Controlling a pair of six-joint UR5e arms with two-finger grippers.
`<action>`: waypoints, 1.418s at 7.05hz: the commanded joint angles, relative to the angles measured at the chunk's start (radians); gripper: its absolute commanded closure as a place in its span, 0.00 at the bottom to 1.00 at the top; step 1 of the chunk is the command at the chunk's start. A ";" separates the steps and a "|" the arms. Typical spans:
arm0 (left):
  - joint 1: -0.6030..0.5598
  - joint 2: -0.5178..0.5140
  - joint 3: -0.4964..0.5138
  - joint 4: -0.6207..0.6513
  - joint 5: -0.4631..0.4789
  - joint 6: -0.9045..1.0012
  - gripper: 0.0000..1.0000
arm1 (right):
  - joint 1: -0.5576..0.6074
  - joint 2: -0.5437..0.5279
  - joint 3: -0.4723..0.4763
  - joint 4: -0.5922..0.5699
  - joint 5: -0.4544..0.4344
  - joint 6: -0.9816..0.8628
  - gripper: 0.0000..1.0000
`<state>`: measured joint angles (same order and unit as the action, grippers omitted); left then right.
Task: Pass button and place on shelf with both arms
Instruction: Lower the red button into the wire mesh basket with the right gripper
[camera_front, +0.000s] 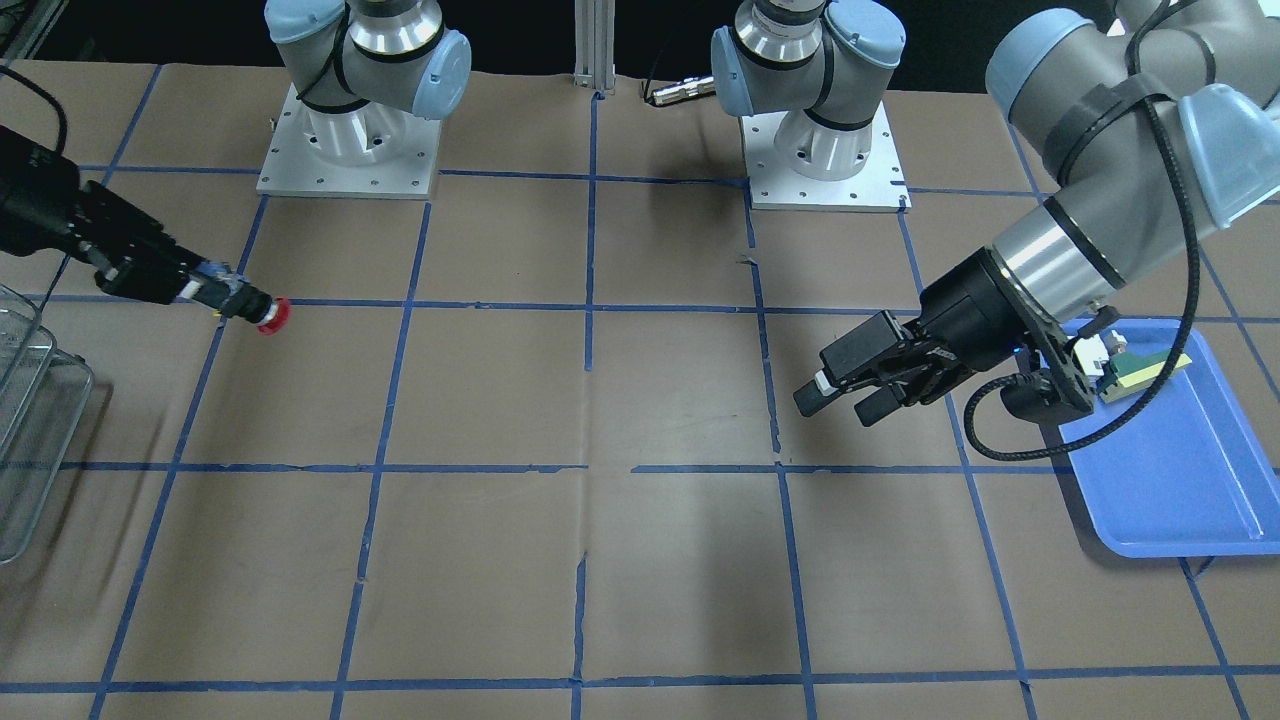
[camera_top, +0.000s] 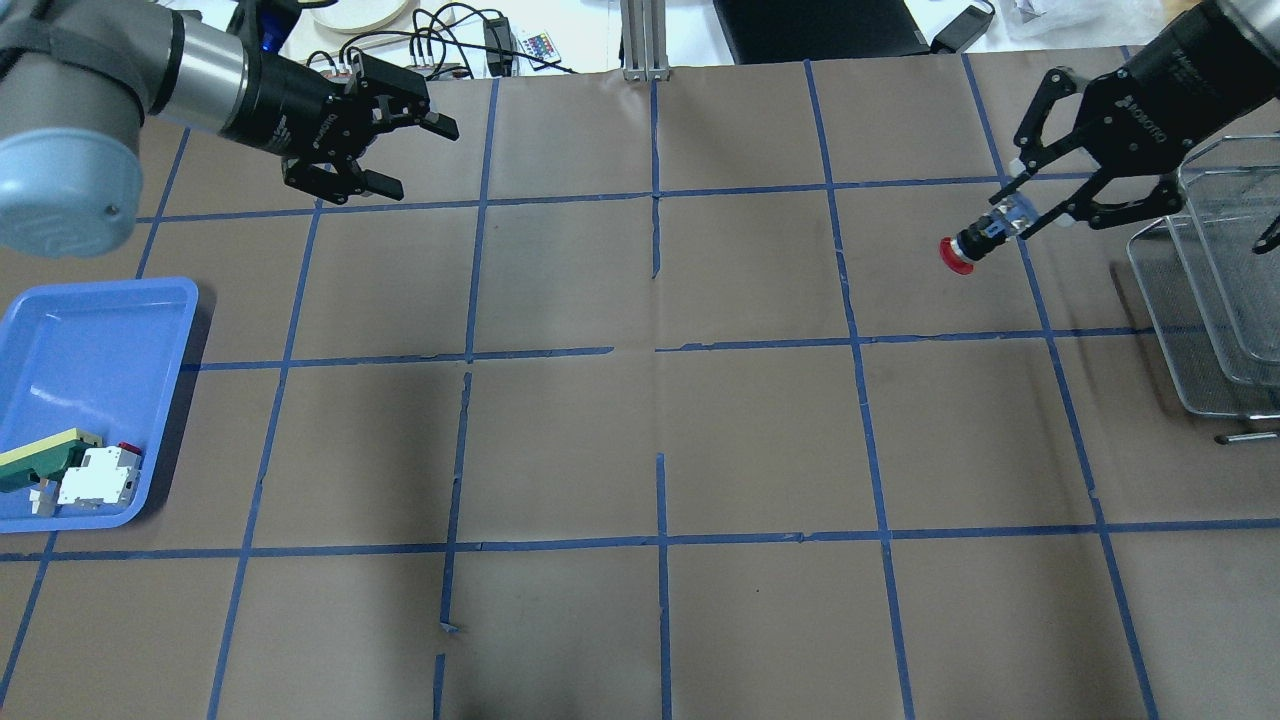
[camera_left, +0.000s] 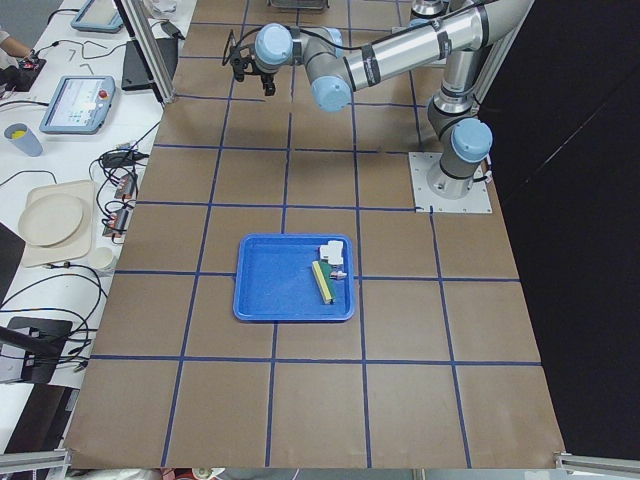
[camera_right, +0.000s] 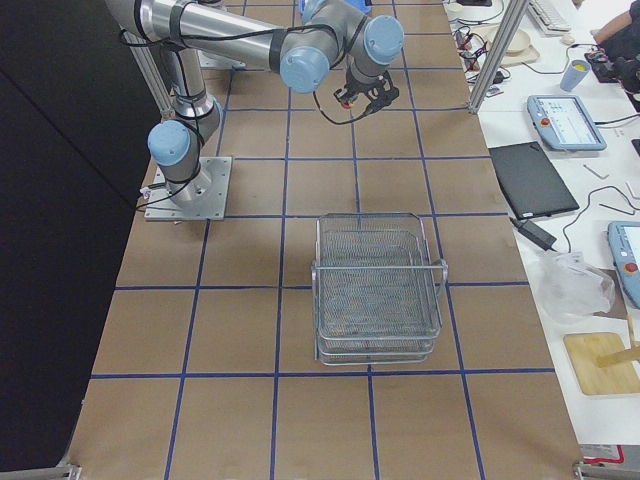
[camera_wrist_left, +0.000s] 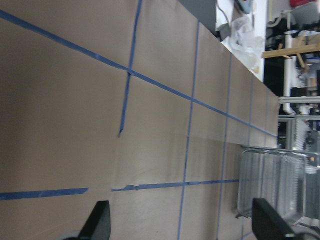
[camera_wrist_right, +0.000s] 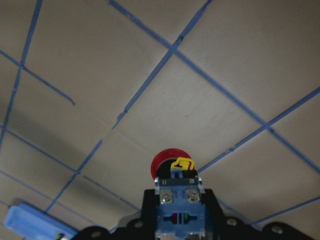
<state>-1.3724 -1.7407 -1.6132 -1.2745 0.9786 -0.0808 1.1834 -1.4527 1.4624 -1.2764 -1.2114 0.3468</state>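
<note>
My right gripper (camera_top: 1020, 215) is shut on the button (camera_top: 962, 252) by its clear rear block. It holds the button above the table with the red cap pointing away from the shelf (camera_top: 1210, 300). In the front view the button (camera_front: 264, 314) sticks out of the right gripper (camera_front: 215, 295), up and to the right of the shelf (camera_front: 30, 420). In the right wrist view the red cap (camera_wrist_right: 167, 167) shows beyond the fingers. My left gripper (camera_top: 415, 157) is open and empty above the far left of the table; it also shows in the front view (camera_front: 838, 405).
A blue tray (camera_top: 90, 330) at the table's left end holds a green-and-yellow wedge piece (camera_top: 40, 460) and a white-and-red switch block (camera_top: 98, 477). The brown table (camera_top: 650, 440) carries a grid of blue tape. Cables and clutter lie beyond the far edge.
</note>
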 joint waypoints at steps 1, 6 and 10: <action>-0.089 -0.016 0.166 -0.150 0.366 0.015 0.00 | -0.103 0.079 -0.095 -0.082 -0.288 -0.408 1.00; -0.120 0.141 0.158 -0.378 0.628 0.058 0.00 | -0.175 0.169 -0.108 -0.392 -0.442 -0.730 0.98; -0.114 0.115 0.171 -0.367 0.568 0.049 0.00 | -0.214 0.219 -0.096 -0.423 -0.436 -0.773 0.88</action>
<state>-1.4857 -1.6213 -1.4367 -1.6431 1.5542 -0.0239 0.9717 -1.2400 1.3607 -1.6927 -1.6497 -0.4196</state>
